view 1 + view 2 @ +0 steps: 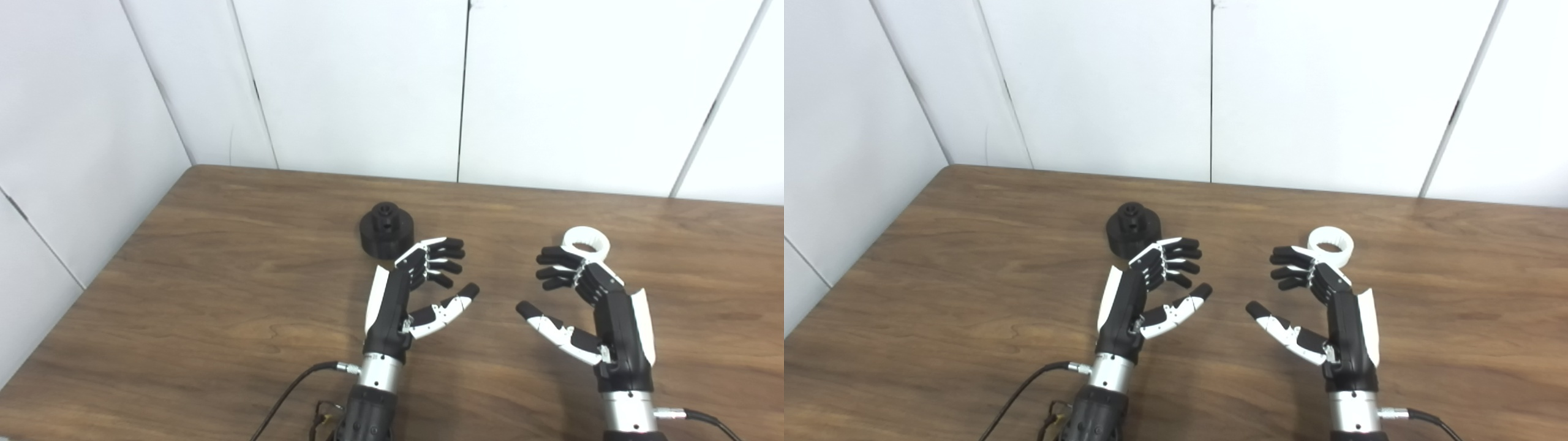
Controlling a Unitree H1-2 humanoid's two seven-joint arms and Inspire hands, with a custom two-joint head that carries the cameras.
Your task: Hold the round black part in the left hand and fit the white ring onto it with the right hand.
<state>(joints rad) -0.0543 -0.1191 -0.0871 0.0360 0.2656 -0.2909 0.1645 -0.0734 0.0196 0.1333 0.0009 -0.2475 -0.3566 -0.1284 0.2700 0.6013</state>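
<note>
The round black part (386, 228) stands on the wooden table (214, 288), just beyond and left of my left hand (422, 288). That hand is open, palm facing right, fingers curled a little, holding nothing. The white ring (587, 242) lies flat on the table right behind the fingers of my right hand (582, 300). My right hand is open too, palm facing left, thumb stretched toward the middle, and empty. The two hands face each other with a gap between them.
White wall panels (367, 86) close off the table's far edge and left side. Cables (294, 386) trail from both wrists near the front edge.
</note>
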